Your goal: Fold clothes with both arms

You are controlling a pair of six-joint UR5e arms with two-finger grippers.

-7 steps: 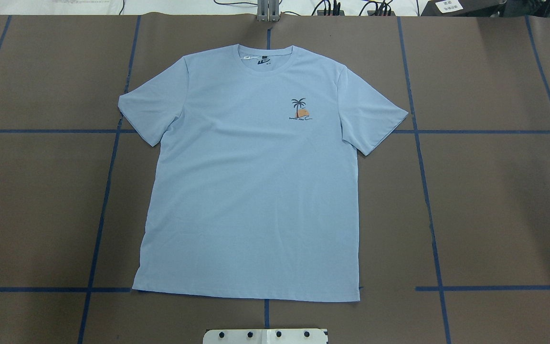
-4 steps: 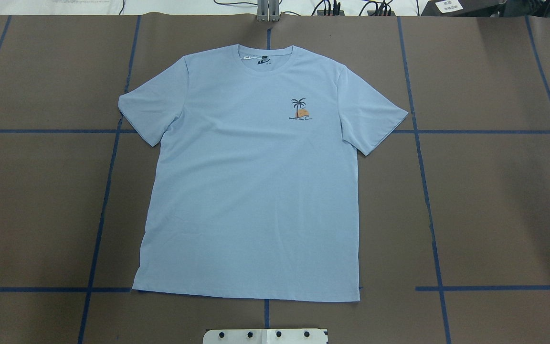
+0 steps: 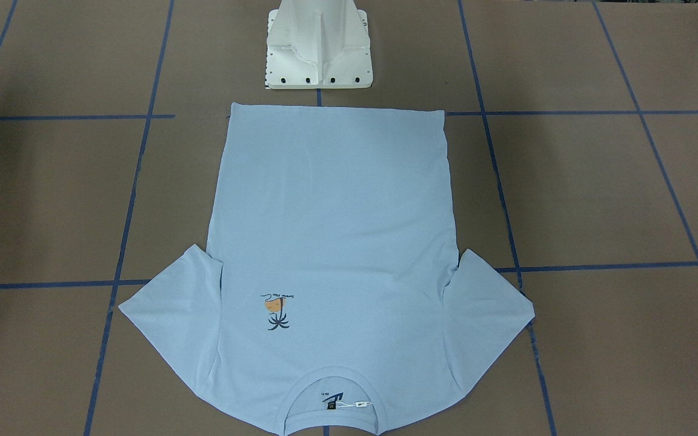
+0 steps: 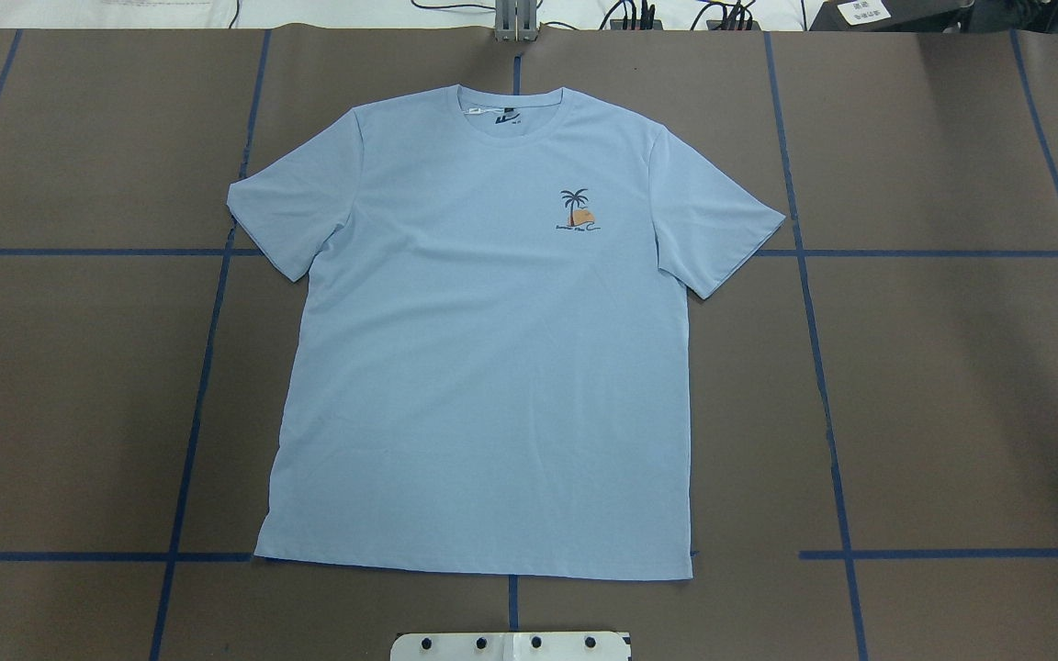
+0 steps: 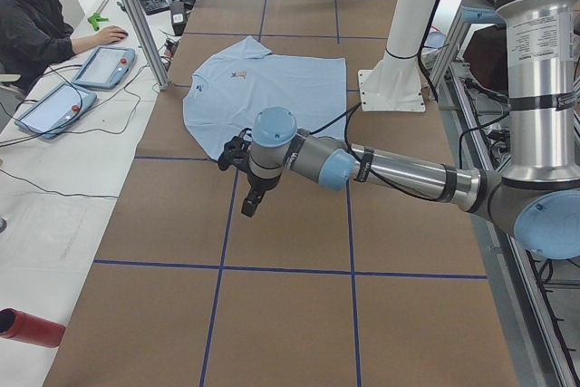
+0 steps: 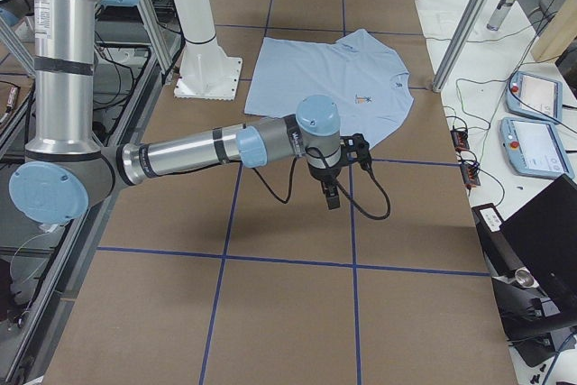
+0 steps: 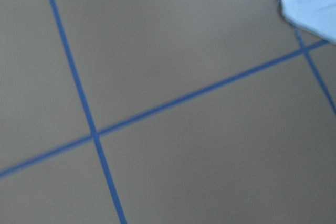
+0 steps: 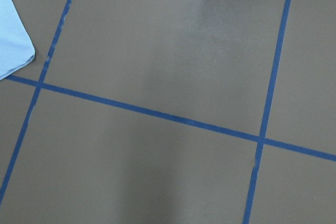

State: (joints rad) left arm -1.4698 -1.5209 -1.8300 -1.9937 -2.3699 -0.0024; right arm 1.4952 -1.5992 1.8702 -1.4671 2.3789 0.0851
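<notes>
The pale blue T-shirt (image 4: 492, 367) lies flat and face up on the brown table, collar at the far edge and hem toward the robot's base; its palm-tree print (image 3: 277, 309) shows on the chest. My left gripper (image 5: 246, 198) hangs over bare table beyond the shirt's left sleeve, and only a shirt corner (image 7: 312, 3) enters the left wrist view. My right gripper (image 6: 331, 196) hovers over bare table beyond the right sleeve, with a sleeve tip (image 8: 13, 40) at the edge of the right wrist view. The left gripper is open; I cannot tell whether the right gripper is open or shut.
Blue tape lines (image 4: 823, 386) cut the brown table into squares. The white pedestal base (image 3: 319, 54) stands at the shirt's hem. A seated person (image 5: 36, 24) and teach pendants (image 5: 104, 65) are at the side desk; a red cylinder (image 5: 27, 328) lies there too.
The shirt has not moved. The shadow on the right side of the table has shifted.
</notes>
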